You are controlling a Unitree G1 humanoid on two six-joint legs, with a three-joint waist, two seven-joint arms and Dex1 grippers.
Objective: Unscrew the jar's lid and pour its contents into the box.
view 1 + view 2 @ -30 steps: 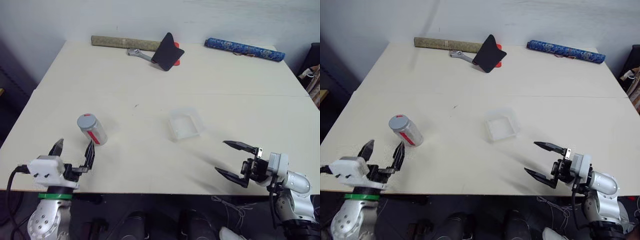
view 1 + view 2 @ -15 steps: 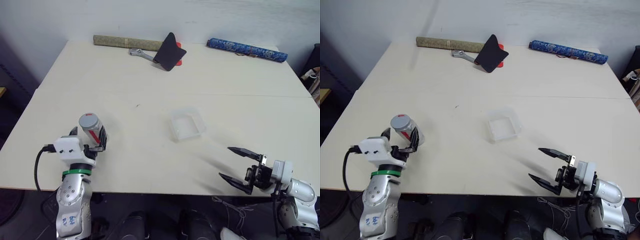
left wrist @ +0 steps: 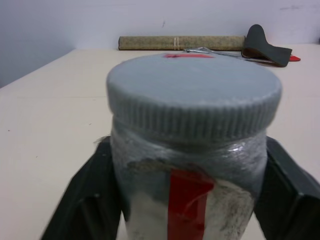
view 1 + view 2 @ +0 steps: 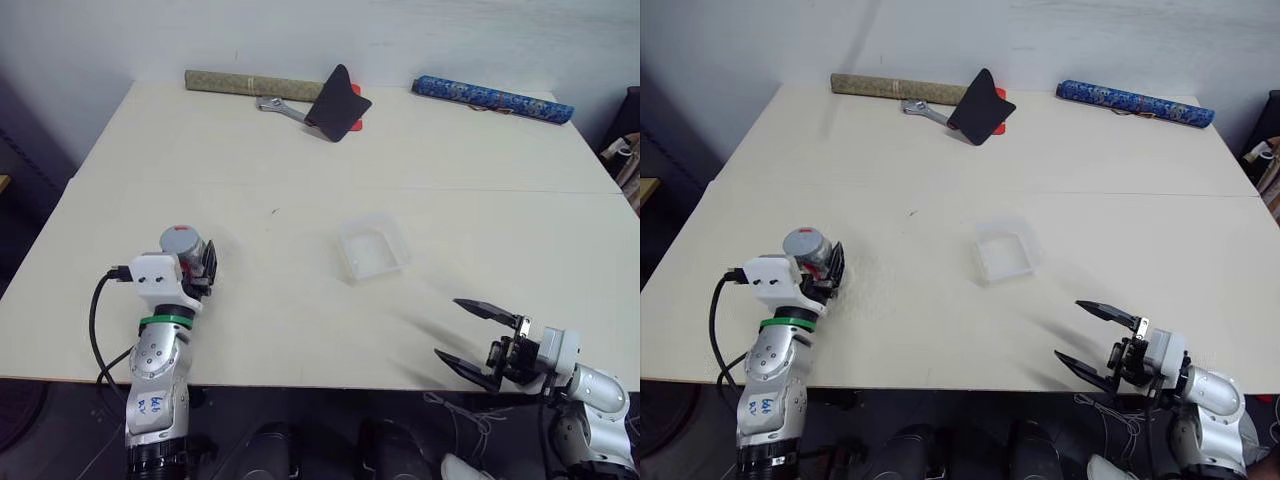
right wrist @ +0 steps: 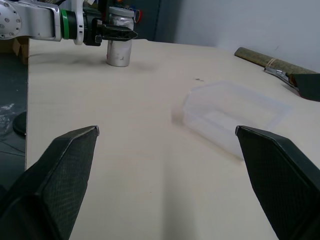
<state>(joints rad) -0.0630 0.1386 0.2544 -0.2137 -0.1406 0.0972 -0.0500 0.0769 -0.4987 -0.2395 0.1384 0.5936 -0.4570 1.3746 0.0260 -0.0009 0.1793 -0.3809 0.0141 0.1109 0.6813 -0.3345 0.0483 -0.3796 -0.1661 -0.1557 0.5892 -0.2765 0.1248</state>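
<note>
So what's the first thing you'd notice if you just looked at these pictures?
Probably the left gripper near the table's front left edge, its black fingers shut on the silvery jar, whose grey lid is on. Next, the right gripper at the front right, jaws wide open and holding nothing. Between them sits the clear box, and a blue roll lies along the far edge.

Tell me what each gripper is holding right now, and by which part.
The left gripper holds the jar by its body, jaws on either side below the lid. The right gripper is open and holds nothing.
</note>
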